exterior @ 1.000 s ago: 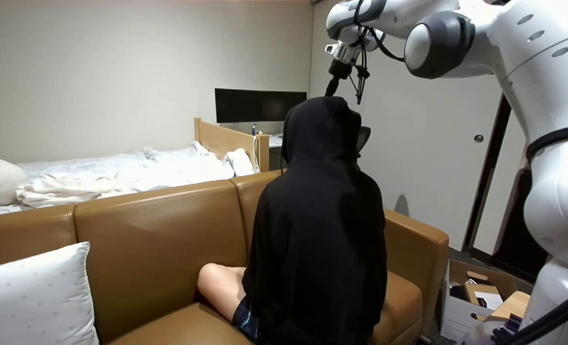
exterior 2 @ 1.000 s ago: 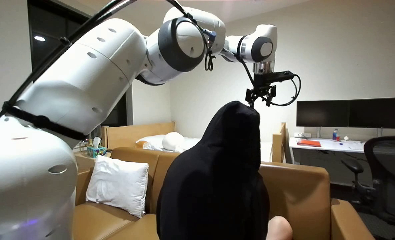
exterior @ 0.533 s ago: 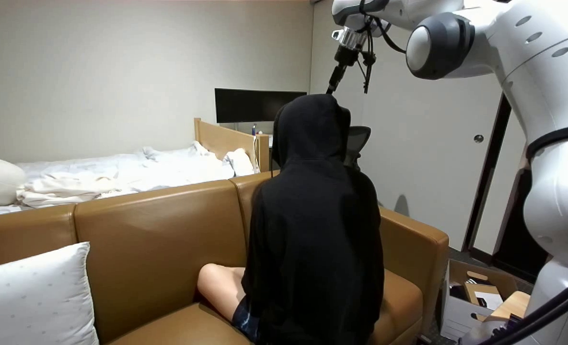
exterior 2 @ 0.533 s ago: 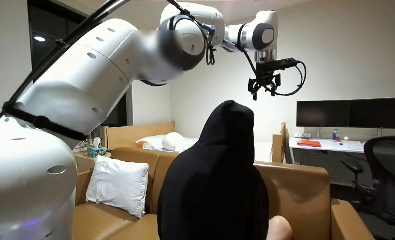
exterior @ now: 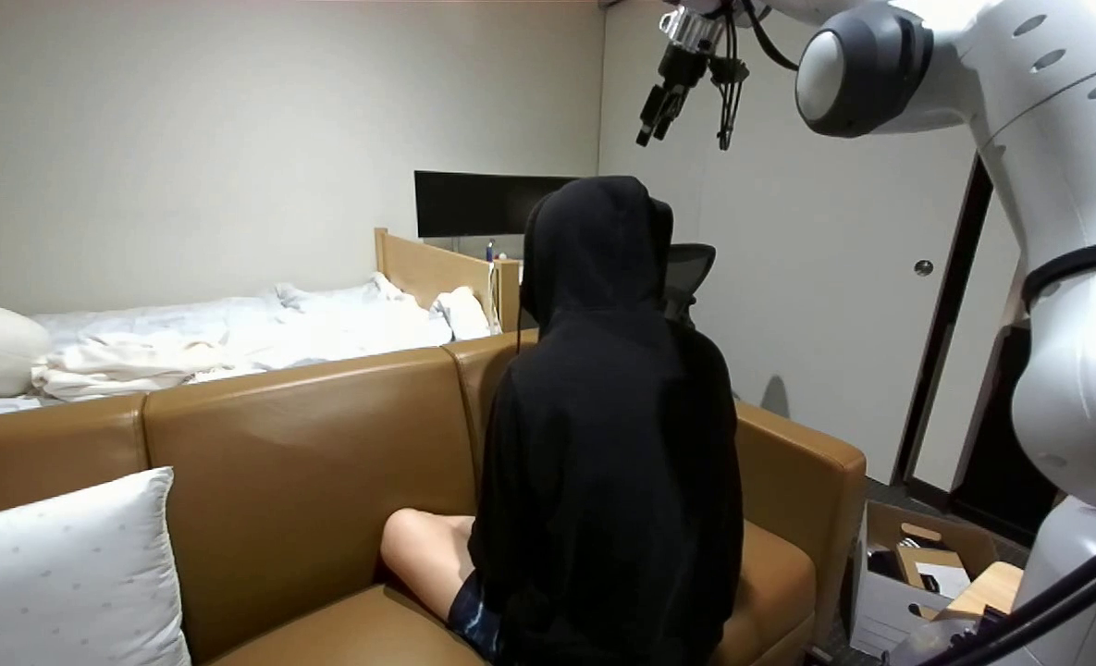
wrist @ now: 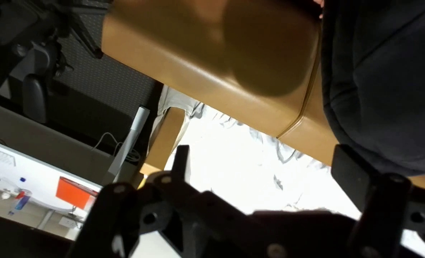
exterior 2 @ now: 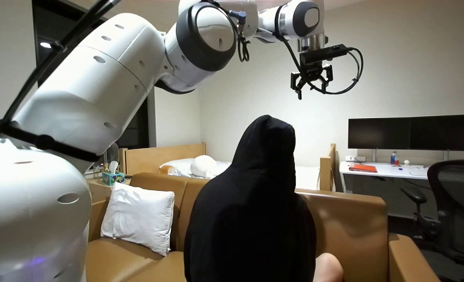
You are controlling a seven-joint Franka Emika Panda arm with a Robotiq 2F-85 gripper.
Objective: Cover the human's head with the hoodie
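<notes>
In an exterior view we see the black hoodie [exterior: 612,472] on the person [exterior: 425,548] seated on the brown sofa [exterior: 316,435], its hood [exterior: 598,242] up and hiding the head. In an exterior view we find the gripper [exterior 2: 311,93] hanging above the hood, apart from it. In the wrist view we see its fingers [wrist: 352,176] standing wide apart, released, with white bedding [wrist: 234,168] beyond them and the hoodie's dark cloth at upper right.
</notes>
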